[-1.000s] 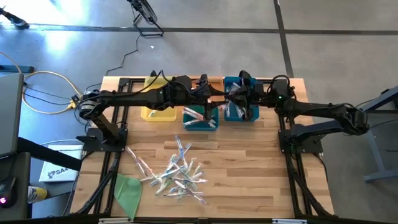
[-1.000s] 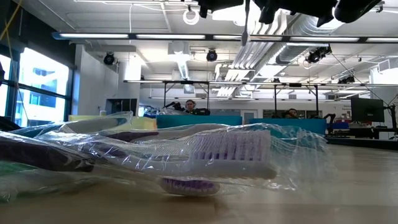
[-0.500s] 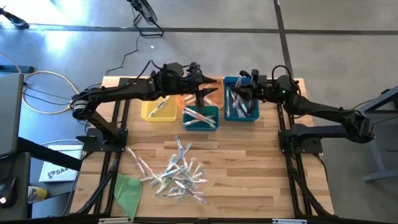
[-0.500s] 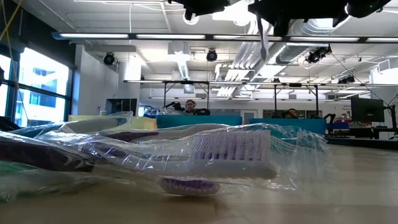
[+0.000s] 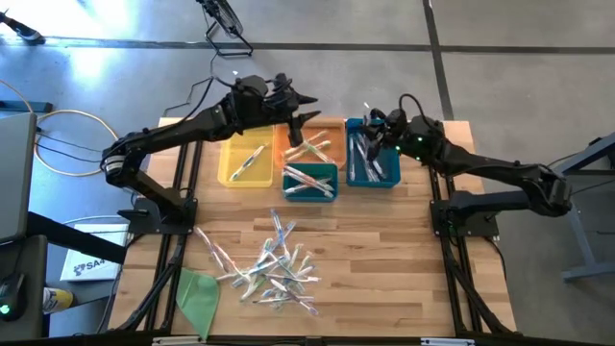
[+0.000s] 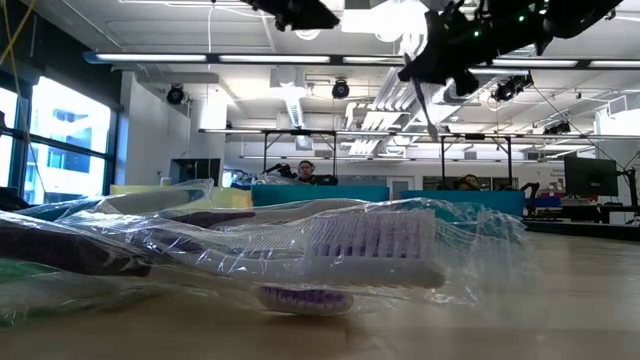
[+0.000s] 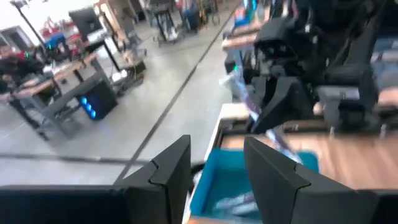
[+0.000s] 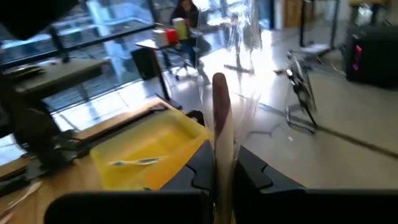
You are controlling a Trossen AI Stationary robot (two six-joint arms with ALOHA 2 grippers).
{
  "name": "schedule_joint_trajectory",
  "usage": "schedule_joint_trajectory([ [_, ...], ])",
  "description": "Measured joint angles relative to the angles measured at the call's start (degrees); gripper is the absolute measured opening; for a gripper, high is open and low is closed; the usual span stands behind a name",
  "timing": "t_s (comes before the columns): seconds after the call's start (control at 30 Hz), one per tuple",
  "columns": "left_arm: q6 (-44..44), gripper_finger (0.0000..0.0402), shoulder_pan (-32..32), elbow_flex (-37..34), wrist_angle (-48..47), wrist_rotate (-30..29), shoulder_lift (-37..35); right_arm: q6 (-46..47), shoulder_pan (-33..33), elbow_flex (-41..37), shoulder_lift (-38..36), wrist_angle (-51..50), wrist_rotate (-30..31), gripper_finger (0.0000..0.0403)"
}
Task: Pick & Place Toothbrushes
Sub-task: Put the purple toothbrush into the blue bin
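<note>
Landmark: the teal bin [image 5: 309, 181], middle of the row of bins at the table's far side.
Nearest: a loose pile [image 5: 272, 267] of wrapped toothbrushes lies on the table well in front of the teal bin; a green sheet [image 5: 199, 294] lies left of the pile, near the table's front edge.
In the teal bin: a few brushes already lie there.
Beside it: a yellow bin [image 5: 246, 162] to its left holds one brush; an orange bin [image 5: 313, 143] just behind it holds some; a blue bin [image 5: 372, 164] to its right holds several.
Step in hand: sorting. I judge the right arm is carrying one brush to a bin, with much of the pile not yet sorted.
Right gripper [image 5: 377, 132]: above the blue bin's far edge, right of the teal bin; fingers pressed together, pinching a wrapped brush [image 8: 220, 118] that stands upright between them.
Left gripper [image 5: 300, 108]: raised behind the orange bin, beyond the teal bin; fingers [image 7: 168, 174] spread apart, nothing between them.
Next move: the right gripper needs to lower over the matching bin and let go; the left arm needs to reach forward to the pile for another brush.
</note>
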Motion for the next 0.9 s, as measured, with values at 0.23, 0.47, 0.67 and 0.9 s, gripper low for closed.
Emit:
schedule_joint_trajectory([
  [0.23,2.2,0.0145,2.6,0.0,-7.0,0.2,-1.2,5.7,0.0,0.0,5.1,0.8,5.0,0.0017],
  [0.47,5.6,0.0145,3.2,0.0,-7.7,0.1,-1.2,9.3,-0.3,0.0,9.2,0.8,8.1,0.0017],
  [0.67,8.9,0.0145,3.2,0.0,-7.9,0.1,-2.8,12.2,-0.5,0.0,14.0,3.2,8.2,0.0017],
  [0.9,12.9,0.0145,3.2,0.0,-10.1,-2.9,-6.4,14.4,-0.5,0.0,20.5,4.7,10.5,0.0017],
])
